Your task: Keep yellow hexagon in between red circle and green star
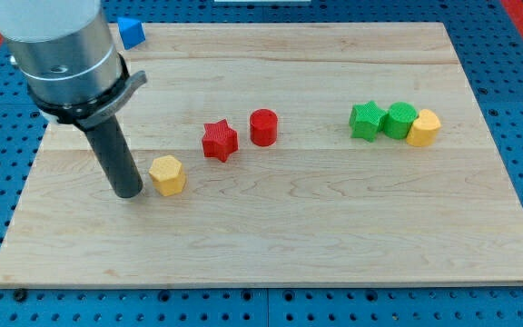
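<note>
The yellow hexagon [167,174] lies left of the board's middle. My tip [130,193] rests on the board just to its left, close to it or touching. The red circle [263,127] stands up and to the right of the hexagon, with a red star [219,141] between them. The green star [366,122] sits at the view's right, touching a green circle [400,120].
A second yellow block [424,128] touches the green circle on its right. A blue block [131,33] sits at the board's top left edge, just right of the arm. The wooden board [271,245] lies on a blue pegboard table.
</note>
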`<state>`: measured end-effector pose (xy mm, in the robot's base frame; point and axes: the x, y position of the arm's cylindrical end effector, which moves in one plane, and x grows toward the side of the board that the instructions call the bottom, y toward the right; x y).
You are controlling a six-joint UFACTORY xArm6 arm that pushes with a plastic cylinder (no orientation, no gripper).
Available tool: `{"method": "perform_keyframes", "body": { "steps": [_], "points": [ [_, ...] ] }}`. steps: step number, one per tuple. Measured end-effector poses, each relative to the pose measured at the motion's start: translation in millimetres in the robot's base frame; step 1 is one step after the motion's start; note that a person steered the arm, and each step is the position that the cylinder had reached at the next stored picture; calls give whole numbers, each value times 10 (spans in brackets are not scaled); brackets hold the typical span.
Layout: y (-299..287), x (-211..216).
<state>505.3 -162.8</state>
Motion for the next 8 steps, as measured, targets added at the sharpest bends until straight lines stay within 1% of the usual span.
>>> {"method": "perform_keyframes", "body": {
  "steps": [1,2,3,4,5,8],
  "points": [
    [468,-5],
    [1168,-60],
    [1196,-73],
    [736,-78],
    [1035,-298],
    [2420,-589]
  ]
}}
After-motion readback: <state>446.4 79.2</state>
